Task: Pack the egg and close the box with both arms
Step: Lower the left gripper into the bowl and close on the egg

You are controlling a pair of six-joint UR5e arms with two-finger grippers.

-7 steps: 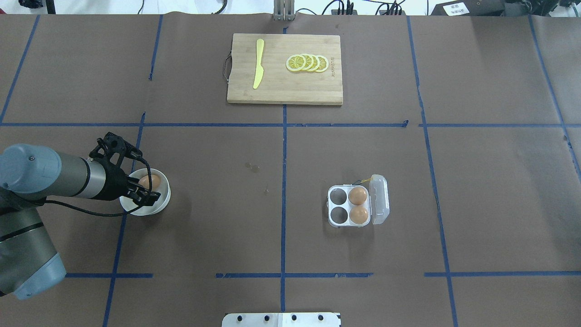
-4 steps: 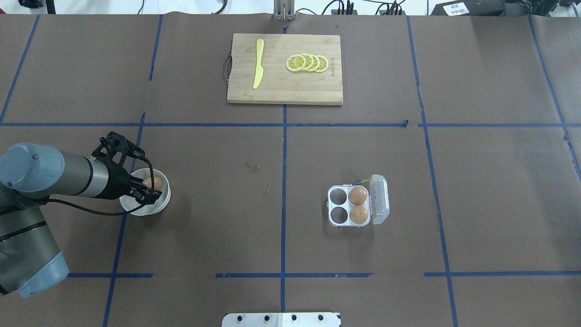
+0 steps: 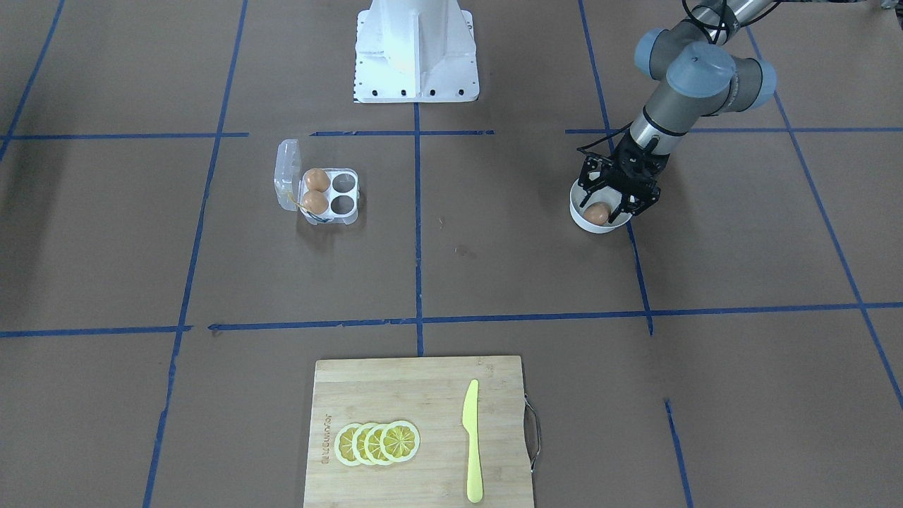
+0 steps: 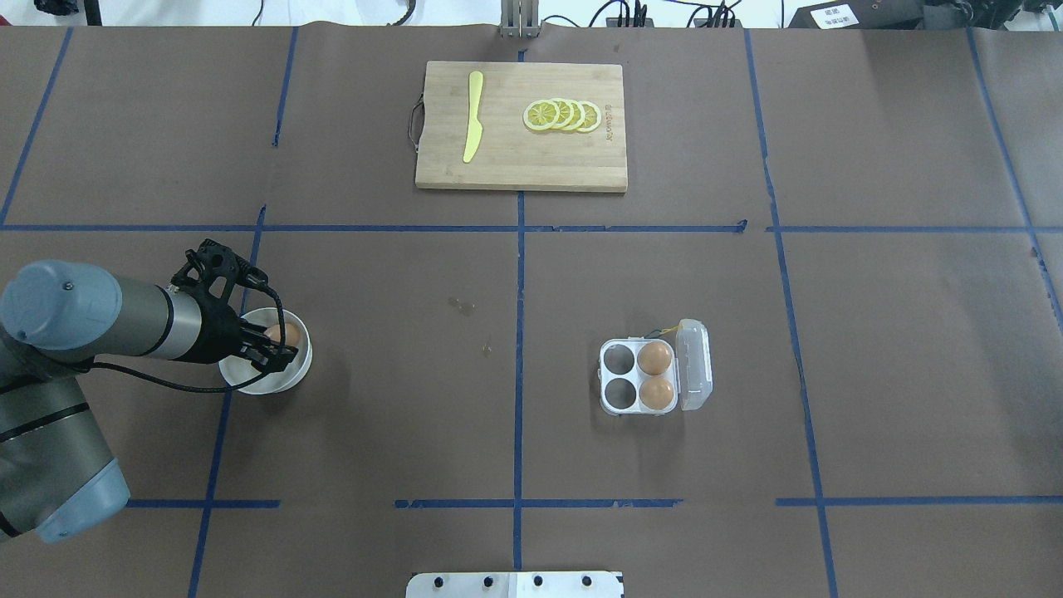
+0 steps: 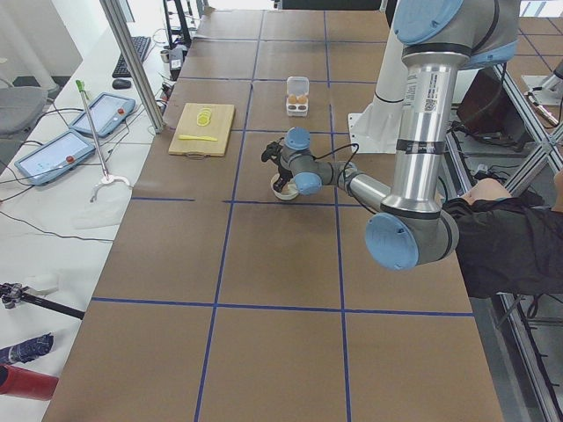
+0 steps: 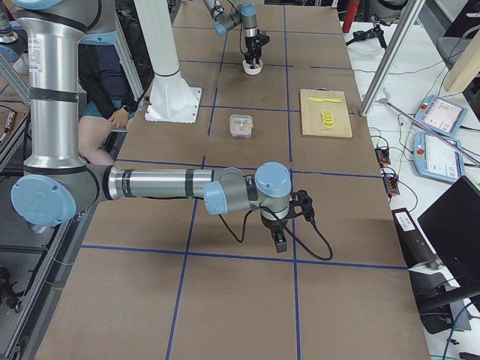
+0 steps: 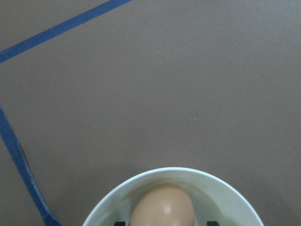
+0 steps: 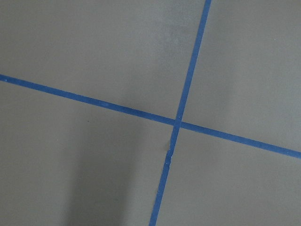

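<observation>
We see the egg point(image 4: 288, 334) lying in the white bowl point(image 4: 270, 385) on the table point(image 4: 399, 291). The left gripper point(image 4: 270, 350) reaches down into the bowl, its fingers spread to either side of the egg with a gap at each flank. It grips nothing. Well to the right of the bowl stands the box point(image 4: 604, 375), its lid point(image 4: 696, 365) folded open and two other eggs point(image 4: 655, 358) in the cells nearest the lid. The right gripper point(image 6: 279, 238) hangs far from the bowl — whether it is open we cannot tell.

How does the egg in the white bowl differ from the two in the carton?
The bowl egg lies loose in the white bowl, the open left gripper straddling it; the carton eggs sit in cells of the open box, no gripper near. All look alike: orange-brown, similar size.
</observation>
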